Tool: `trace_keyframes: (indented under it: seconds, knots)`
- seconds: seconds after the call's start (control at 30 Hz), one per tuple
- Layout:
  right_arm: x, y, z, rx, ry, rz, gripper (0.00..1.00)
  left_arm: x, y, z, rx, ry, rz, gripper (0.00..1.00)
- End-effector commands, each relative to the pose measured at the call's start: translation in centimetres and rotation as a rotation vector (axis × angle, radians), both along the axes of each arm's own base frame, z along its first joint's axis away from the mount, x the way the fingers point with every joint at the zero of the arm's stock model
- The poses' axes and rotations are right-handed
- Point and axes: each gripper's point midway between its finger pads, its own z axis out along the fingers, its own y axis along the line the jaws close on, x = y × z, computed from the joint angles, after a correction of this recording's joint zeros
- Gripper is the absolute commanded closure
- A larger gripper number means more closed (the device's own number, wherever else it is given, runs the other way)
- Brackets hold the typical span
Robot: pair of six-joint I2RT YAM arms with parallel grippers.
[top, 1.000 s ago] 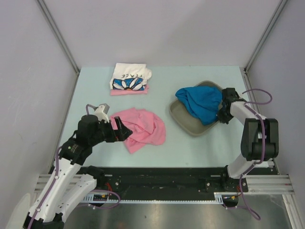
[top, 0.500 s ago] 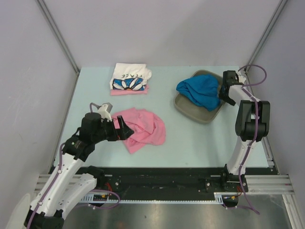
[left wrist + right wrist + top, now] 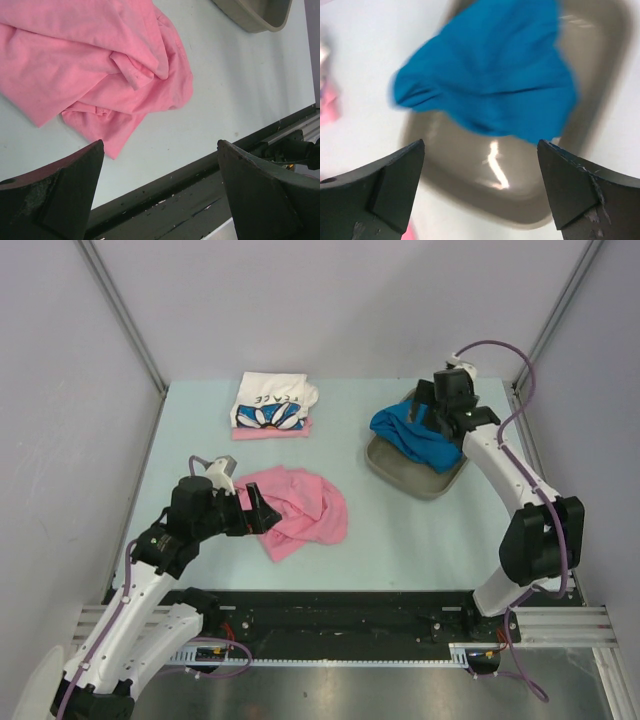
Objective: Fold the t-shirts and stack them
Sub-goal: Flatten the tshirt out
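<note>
A crumpled pink t-shirt (image 3: 305, 510) (image 3: 100, 65) lies on the table in front of the left arm. My left gripper (image 3: 262, 512) (image 3: 160, 145) hovers at its left edge, open and empty. A bright blue t-shirt (image 3: 415, 435) (image 3: 490, 85) is bunched in the grey-olive tray (image 3: 400, 475) (image 3: 485, 200). Above the tray's far side my right gripper (image 3: 432, 412) (image 3: 480, 145) is open with nothing between its fingers. At the back left a folded white flower-print t-shirt (image 3: 272, 403) rests on a folded pink one (image 3: 270, 430).
Grey walls close in the table on the left, back and right. A black rail (image 3: 190, 175) runs along the near edge. A corner of the tray (image 3: 255, 15) shows in the left wrist view.
My right gripper opened, let go of the tray's rim and swung up from the tray's right side to above its far side. The tray shifted slightly back. The left arm barely moved.
</note>
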Motion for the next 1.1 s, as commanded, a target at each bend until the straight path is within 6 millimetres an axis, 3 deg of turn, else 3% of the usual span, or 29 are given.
trace_keyframes:
  seconds: [0.0,0.03,0.07,0.17,0.37,0.57,0.8,1.07]
  knots:
    - [-2.4,11.2,-1.5,0.253,0.082,0.413,0.0,0.2,-0.3,0.7,-0.005,-0.048,-0.027,0.0]
    - [-2.6,13.5,-2.6,0.284,0.109,0.481,0.0,0.2,-0.2,0.7,-0.003,-0.049,-0.023,0.0]
    - [-2.7,15.9,-2.3,0.357,0.097,0.576,0.0,0.2,-0.2,0.9,-0.004,-0.054,-0.018,0.0]
    - [-1.9,20.0,-3.9,0.463,0.116,0.713,0.0,0.2,-0.1,0.8,-0.003,-0.053,-0.015,0.0]
    - [0.4,26.2,-6.5,0.548,0.191,0.818,0.0,0.2,0.0,0.8,-0.004,-0.051,-0.008,0.0]
    - [1.1,30.2,-8.3,0.555,0.232,0.852,0.0,0.2,0.0,0.6,0.001,-0.047,-0.005,0.0]
    - [1.0,30.8,-9.3,0.538,0.238,0.834,0.0,0.3,0.0,0.7,0.0,-0.048,-0.005,0.0]
    - [1.6,25.4,-12.3,0.337,0.265,0.659,0.0,0.1,-0.1,0.8,-0.005,-0.051,-0.013,0.0]
